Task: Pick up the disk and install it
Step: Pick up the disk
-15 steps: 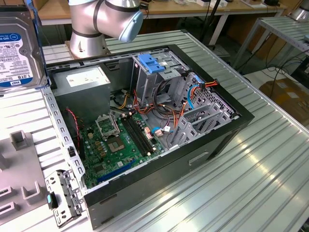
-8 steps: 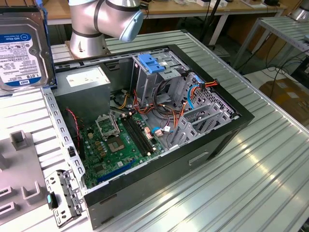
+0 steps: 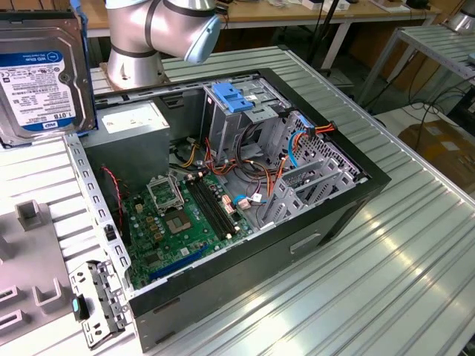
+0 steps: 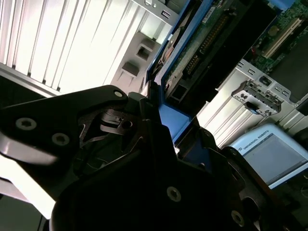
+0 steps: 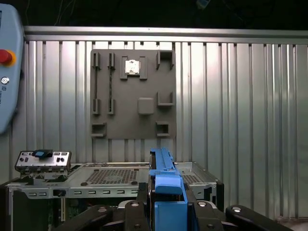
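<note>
Up in the air, at the exterior view's left, we saw the disk (image 3: pixel 41 74). It hung well above the table (image 3: pixel 415 245) and beside the open case (image 3: pixel 326 222), not inside it. So we think it had been picked up but not put in yet. Its white label (image 3: pixel 33 81) faced the camera, and its blue frame (image 3: pixel 86 67) ran down one side.

The gripper (image 5: pixel 166 207) was closed on the disk. In the first wrist view its dark fingers (image 5: pixel 143 202) pressed the blue frame from both sides, and we saw no gap. The disk stood on its thin edge between them. We think it was held by the frame because that is the strong part, so the label side did not get squashed. We think it was held high so that it would not bump the walls of the case.

The case lay on its side with its cover off, so things could go in from above. Inside we saw a green board (image 3: pixel 185 215), many wires and a blue latch (image 3: pixel 239 96) on a grey metal rack.

A grey plate (image 5: pixel 132 94) with little holders lay flat on the table near the case. We think parts wait there. The arm (image 3: pixel 159 30) stood behind the case.
</note>
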Controlling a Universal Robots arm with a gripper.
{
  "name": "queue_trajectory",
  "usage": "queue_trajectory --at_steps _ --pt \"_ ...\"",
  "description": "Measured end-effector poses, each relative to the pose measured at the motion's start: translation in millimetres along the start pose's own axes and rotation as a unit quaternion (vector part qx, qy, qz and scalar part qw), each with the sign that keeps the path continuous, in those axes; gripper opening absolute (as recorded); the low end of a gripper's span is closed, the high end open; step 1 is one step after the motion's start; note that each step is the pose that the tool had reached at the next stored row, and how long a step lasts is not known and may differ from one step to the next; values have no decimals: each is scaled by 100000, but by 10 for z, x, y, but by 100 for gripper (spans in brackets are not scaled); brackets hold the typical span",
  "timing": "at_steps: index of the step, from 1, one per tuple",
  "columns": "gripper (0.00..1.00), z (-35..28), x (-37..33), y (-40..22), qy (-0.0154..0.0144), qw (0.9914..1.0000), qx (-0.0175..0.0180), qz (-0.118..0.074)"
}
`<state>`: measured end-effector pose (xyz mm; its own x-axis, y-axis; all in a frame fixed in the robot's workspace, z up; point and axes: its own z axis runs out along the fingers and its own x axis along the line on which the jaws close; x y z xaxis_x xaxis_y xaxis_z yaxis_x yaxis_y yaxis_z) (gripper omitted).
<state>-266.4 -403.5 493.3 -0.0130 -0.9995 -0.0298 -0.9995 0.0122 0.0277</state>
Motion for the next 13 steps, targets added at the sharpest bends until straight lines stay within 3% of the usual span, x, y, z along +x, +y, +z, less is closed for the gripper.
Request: queue_trajectory --at_steps 3,8,13 --pt "37 -2 13 -76 -2 100000 1 -4" --pt "37 -9 47 -287 0 100000 -3 -3" --pt "37 -13 69 -392 0 100000 -1 -2"
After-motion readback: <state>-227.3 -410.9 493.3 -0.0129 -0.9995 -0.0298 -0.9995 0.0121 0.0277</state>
